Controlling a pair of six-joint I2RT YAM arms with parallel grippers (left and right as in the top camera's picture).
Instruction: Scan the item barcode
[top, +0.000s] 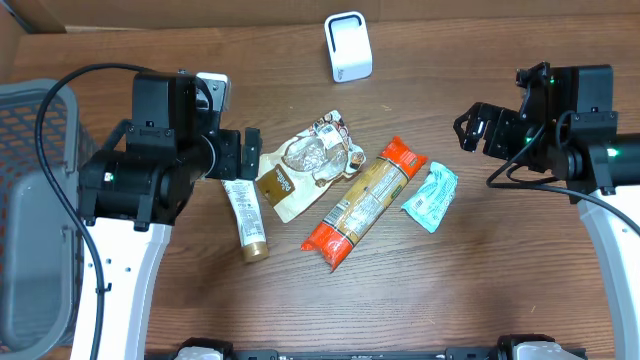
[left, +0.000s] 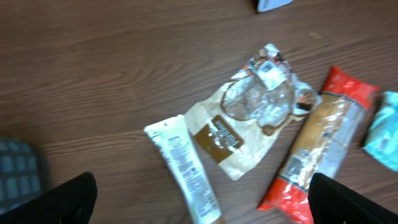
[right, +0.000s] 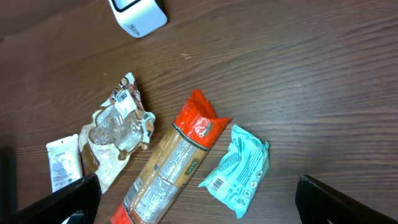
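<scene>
Several items lie in a row on the wooden table: a white tube with a gold cap (top: 245, 215), a beige cookie bag (top: 305, 165), a long pasta pack with red ends (top: 365, 203) and a teal packet (top: 431, 197). A white box-shaped scanner (top: 348, 46) stands at the back. My left gripper (top: 250, 152) hovers open beside the tube (left: 183, 165) and the cookie bag (left: 245, 124), holding nothing. My right gripper (top: 470, 128) is open and empty to the right of the teal packet (right: 239, 171), whose barcode faces up. The pasta pack (right: 174, 165) lies label up.
A grey mesh basket (top: 30, 200) fills the left edge of the table. Bare wood lies between the items and the scanner (right: 138, 15), and along the front of the table.
</scene>
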